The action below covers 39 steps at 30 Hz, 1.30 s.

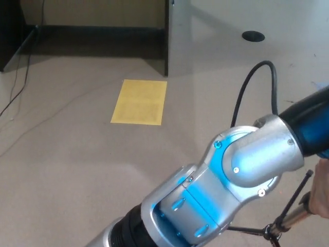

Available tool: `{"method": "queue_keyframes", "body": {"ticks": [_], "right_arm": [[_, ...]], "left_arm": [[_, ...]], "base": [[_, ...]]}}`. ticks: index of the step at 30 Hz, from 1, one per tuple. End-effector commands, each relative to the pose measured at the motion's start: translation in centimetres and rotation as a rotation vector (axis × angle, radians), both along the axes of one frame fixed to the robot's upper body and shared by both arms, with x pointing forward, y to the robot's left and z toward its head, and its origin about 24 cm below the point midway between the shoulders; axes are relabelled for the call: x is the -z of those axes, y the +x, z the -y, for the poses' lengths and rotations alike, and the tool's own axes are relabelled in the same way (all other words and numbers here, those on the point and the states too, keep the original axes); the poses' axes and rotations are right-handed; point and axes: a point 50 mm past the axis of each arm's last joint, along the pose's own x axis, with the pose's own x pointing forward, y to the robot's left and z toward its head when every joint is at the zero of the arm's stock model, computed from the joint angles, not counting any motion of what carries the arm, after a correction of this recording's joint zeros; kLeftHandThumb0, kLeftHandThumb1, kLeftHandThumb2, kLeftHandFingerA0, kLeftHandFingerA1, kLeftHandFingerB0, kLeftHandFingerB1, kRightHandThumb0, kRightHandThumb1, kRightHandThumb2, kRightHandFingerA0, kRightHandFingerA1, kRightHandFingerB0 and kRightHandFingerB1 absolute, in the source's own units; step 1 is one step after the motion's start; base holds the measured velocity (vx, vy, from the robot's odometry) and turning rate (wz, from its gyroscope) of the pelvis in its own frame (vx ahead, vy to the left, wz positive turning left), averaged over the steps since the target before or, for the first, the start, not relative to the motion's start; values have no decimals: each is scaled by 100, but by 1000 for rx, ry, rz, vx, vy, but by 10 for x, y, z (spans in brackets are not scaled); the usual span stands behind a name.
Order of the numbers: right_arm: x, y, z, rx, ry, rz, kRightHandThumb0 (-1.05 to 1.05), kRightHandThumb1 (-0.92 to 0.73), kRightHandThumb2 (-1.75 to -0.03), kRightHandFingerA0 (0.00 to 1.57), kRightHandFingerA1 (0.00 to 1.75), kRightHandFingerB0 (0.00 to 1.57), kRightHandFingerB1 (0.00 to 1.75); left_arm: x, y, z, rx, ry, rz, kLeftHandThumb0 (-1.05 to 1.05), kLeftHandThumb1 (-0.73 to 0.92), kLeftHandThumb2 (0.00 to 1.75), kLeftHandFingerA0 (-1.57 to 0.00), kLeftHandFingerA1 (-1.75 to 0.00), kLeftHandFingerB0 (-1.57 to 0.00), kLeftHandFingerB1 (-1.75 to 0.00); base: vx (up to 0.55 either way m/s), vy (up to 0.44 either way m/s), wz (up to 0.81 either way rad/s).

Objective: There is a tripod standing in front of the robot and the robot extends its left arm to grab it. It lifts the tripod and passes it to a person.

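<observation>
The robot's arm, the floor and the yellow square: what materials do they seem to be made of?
The left arm looks like smooth silver-painted metal or hard plastic: it shows soft highlights, small screws and blue reflections. Its far part is glossy black. The floor seems to be smooth, hard beige flooring such as vinyl, with a faint sheen. The yellow square looks flat and matte, perhaps paper or a thin mat.

A beige floor [77, 170] carries a yellow sheet [139, 101] lying flat, a thin cable [15, 87] trailing at the left, and a round black disc [253, 36] far right.
</observation>
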Motion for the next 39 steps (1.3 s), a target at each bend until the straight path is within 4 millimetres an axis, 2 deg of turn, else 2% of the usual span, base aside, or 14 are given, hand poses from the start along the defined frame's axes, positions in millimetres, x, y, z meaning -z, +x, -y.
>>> {"method": "queue_keyframes", "body": {"ticks": [1, 2, 3, 4, 6, 7, 8, 11, 12, 25, 27, 29, 32, 39], "right_arm": [[-1, 1, 5, 2, -23, -17, -41, -71, -61, 68, 43, 51, 37], [-3, 3, 6, 4, -26, -15, -41, -71, -61, 67, 42, 50, 37], [-3, 4, 7, 4, -25, -12, -40, -70, -61, 67, 43, 50, 37], [-3, 2, 7, 3, -24, -14, -40, -70, -61, 67, 43, 50, 37], [-1, -3, 8, 0, -25, -21, -40, -70, -61, 67, 43, 50, 37], [0, -4, 8, 4, -23, -25, -41, -70, -61, 66, 42, 50, 37], [1, -7, 8, 3, -23, -30, -41, -70, -61, 65, 42, 50, 38], [3, -12, 10, 9, -23, -46, -43, -70, -61, 66, 42, 50, 37], [5, -17, 12, 18, -29, -67, -44, -70, -61, 67, 42, 49, 37], [-3, 3, 9, -25, -58, -40, -42, -70, -61, 70, 43, 51, 37], [-2, 2, 7, -28, -46, -41, -42, -70, -61, 67, 42, 50, 37], [-2, 2, 6, -31, -43, -37, -42, -70, -61, 67, 42, 51, 38], [-3, 2, 7, -29, -45, -33, -42, -70, -61, 68, 42, 51, 37], [-3, 2, 8, -26, -37, -37, -41, -71, -61, 65, 42, 49, 37]], "left_arm": [[-3, -5, 2, -8, -48, -36, -32, 81, 64, -102, -84, -73, -61], [-1, 2, -1, -67, 0, -6, -45, 73, 63, -70, -51, -48, -38], [4, 9, -4, -109, 28, 11, -53, 54, 86, -52, -57, -32, -48], [7, 12, -5, -125, 36, 10, -52, 61, 58, -48, -43, -32, -33], [15, 18, -7, -159, 56, -2, -55, 58, 57, -39, -43, -25, -30], [18, 22, -10, -177, 79, -21, -66, 46, 77, -22, -48, -8, -37], [22, 26, -12, -200, 103, -27, -35, 30, 90, -2, -49, 0, -49], [32, 34, -20, -239, 123, -35, -74, 52, 57, -18, -39, 0, -17], [40, 40, -26, -262, 133, -70, -67, 40, 82, -2, -45, 0, -12], [51, 83, -129, -467, 82, -222, -69, 42, 77, 0, 0, 0, -1], [51, 82, -143, -486, 82, -235, -66, 43, 54, 0, 0, 0, 0], [55, 81, -160, -516, 87, -243, -66, 40, 75, 0, -1, 0, 0], [62, 77, -176, -528, 78, -259, -67, 41, 76, 0, -6, 0, 0], [133, 62, -238, -695, 95, -491, -62, 39, 73, 0, -10, 0, 0]], "base": [[0, 0, 0], [0, 0, 0], [0, 0, 0], [0, 0, 0], [0, 0, 0], [0, 0, 0], [0, 0, 0], [0, 0, 0], [0, 0, 0], [0, 0, 0], [0, 0, 0], [0, 0, 0], [0, 0, 0], [0, 0, 0]]}}
